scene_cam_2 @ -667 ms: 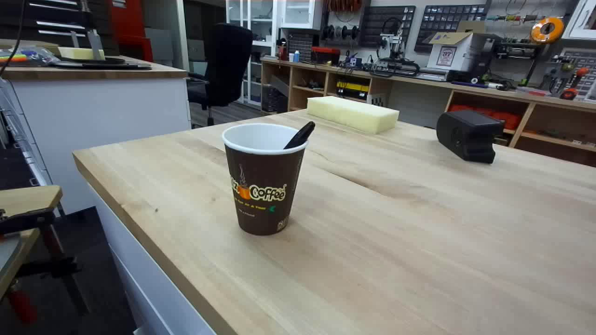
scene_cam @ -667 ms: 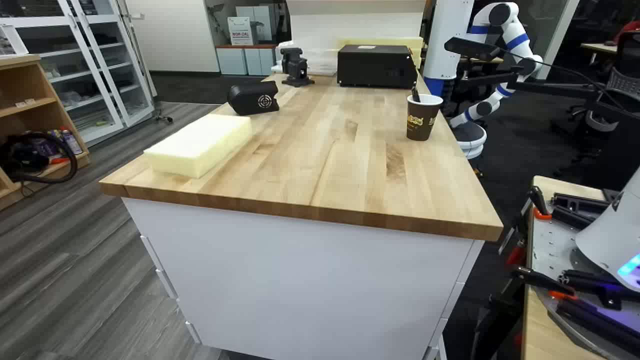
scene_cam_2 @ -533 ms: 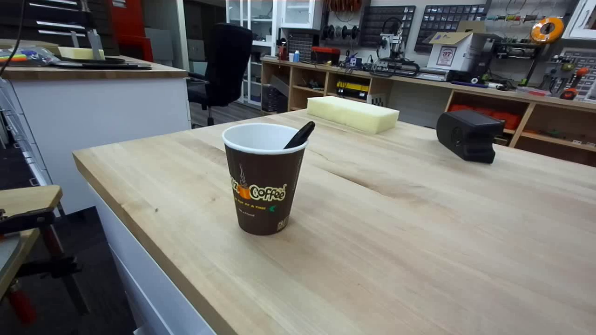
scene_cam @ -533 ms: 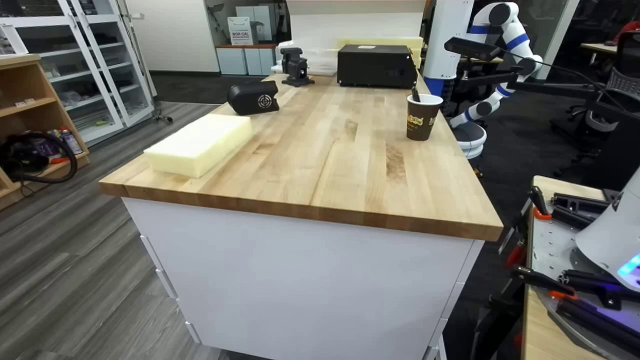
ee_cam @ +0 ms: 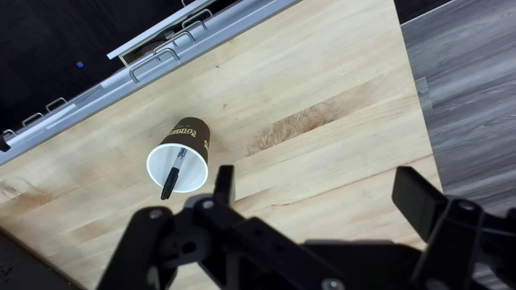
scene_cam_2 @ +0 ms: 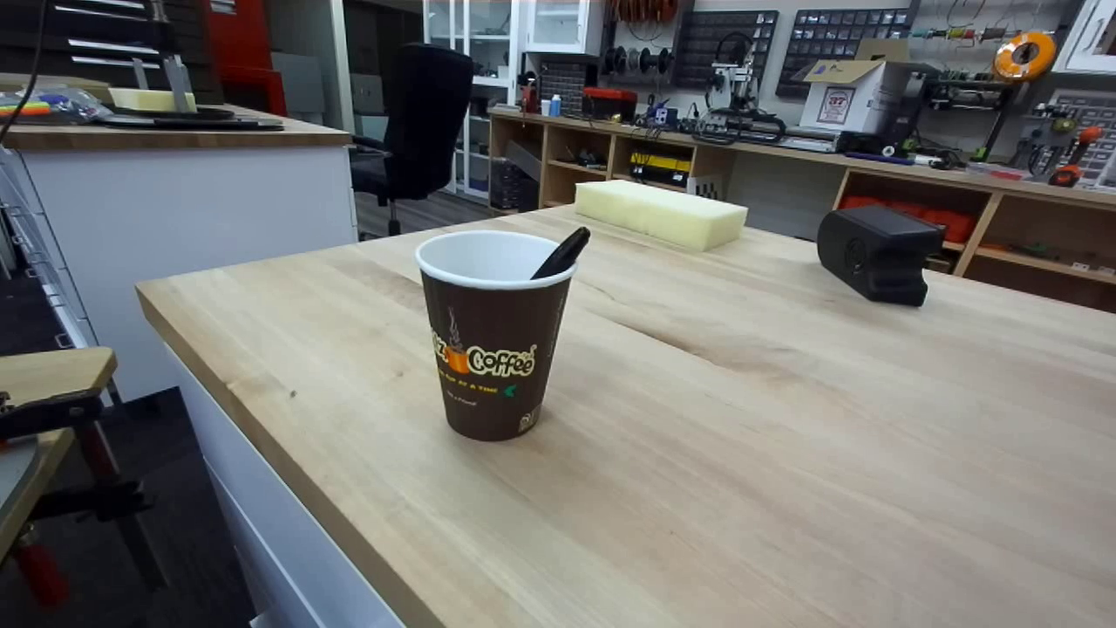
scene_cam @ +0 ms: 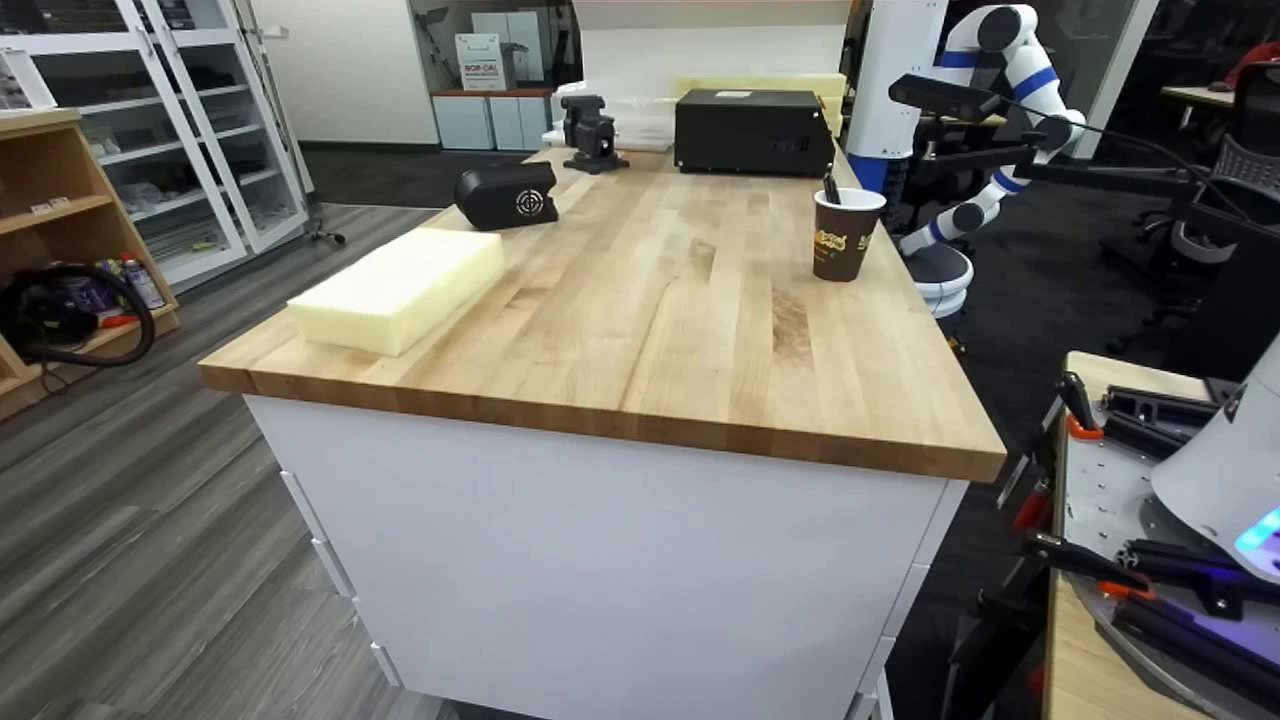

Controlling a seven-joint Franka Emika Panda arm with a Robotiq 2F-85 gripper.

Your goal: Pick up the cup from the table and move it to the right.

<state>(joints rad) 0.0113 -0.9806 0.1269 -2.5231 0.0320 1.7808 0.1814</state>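
Observation:
The cup is a dark brown tapered paper cup with a white rim and pale lettering. It stands upright on the table in both exterior views [scene_cam: 840, 243] [scene_cam_2: 493, 362], and a black marker [scene_cam_2: 562, 253] leans in it. The table [scene_cam: 640, 340] has a light wood top and white base; the cup is close to one long edge. In the wrist view the cup [ee_cam: 192, 132] is left of my gripper [ee_cam: 316, 183], whose black fingers are wide apart with only tabletop seen between them. The gripper does not touch the cup and is out of both exterior views.
A pale yellow foam slab [scene_cam: 400, 290] and a black rounded device [scene_cam: 506, 196] lie on the table. A black box [scene_cam: 755, 132] and a dark stand [scene_cam: 592, 135] are at its far end. The robot's base [scene_cam: 1225, 480] stands on a side stand beside the table.

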